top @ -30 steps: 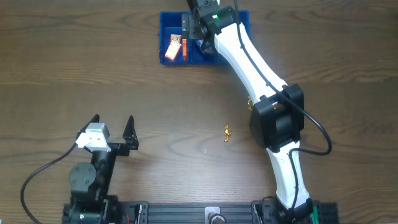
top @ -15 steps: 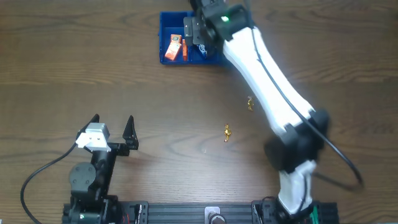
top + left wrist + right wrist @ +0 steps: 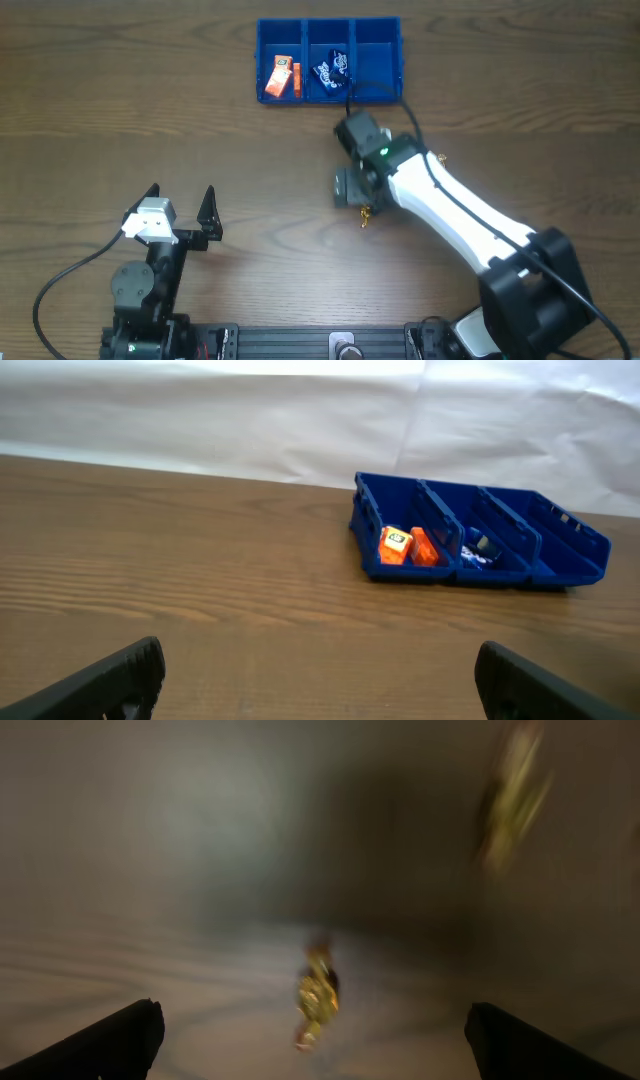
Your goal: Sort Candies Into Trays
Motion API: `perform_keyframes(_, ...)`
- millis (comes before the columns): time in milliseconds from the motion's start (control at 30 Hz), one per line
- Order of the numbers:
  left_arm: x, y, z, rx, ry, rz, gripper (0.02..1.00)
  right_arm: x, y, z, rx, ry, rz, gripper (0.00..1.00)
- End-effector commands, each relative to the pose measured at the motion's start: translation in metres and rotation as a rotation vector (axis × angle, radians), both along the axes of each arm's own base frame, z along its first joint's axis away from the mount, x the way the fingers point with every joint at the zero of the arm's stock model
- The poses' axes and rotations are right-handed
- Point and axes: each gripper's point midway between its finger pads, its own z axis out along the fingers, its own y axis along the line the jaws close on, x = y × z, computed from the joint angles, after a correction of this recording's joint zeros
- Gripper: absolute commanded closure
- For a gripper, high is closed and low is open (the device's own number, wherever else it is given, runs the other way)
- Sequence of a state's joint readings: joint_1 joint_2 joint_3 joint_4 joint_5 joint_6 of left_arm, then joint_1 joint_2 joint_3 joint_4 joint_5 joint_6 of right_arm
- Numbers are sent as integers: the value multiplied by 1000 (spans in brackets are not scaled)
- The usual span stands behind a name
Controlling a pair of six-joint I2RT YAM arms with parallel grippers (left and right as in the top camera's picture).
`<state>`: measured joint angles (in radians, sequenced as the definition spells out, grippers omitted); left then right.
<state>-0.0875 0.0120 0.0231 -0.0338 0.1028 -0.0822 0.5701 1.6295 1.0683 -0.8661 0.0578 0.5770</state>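
Right claw (image 3: pixel 312 1020) is held low over the worktop (image 3: pixel 120 100), fingers apart and empty. A gold candy (image 3: pixel 366 213) is seen between them, just ahead, its long axis lying across the closing line. Left claw (image 3: pixel 182 203), likewise spread, is parked well apart, so the right arm is judged nearer.

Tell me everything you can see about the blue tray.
The blue tray looks like moulded plastic: a long rectangle split by two inner walls into three open compartments side by side. It sits flat on the wooden table, at the far side from the arm bases. The left compartment holds two orange candies, the middle one holds dark blue wrapped candies, and I see no candy in the right one.
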Motion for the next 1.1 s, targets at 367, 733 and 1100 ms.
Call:
perform_keyframes(367,-1,-2,-17,-8,52,-14,20,-25,6,-43,8,98,-38,60)
perform_keyframes(733,-1,-2,-17,-8,51,-14,20,-21,8,-53,6,102,-43,194)
perform_keyframes(1100,-1,-2,-17,-8,52,-14,20,-19,3,-63,-6,121,-71,323)
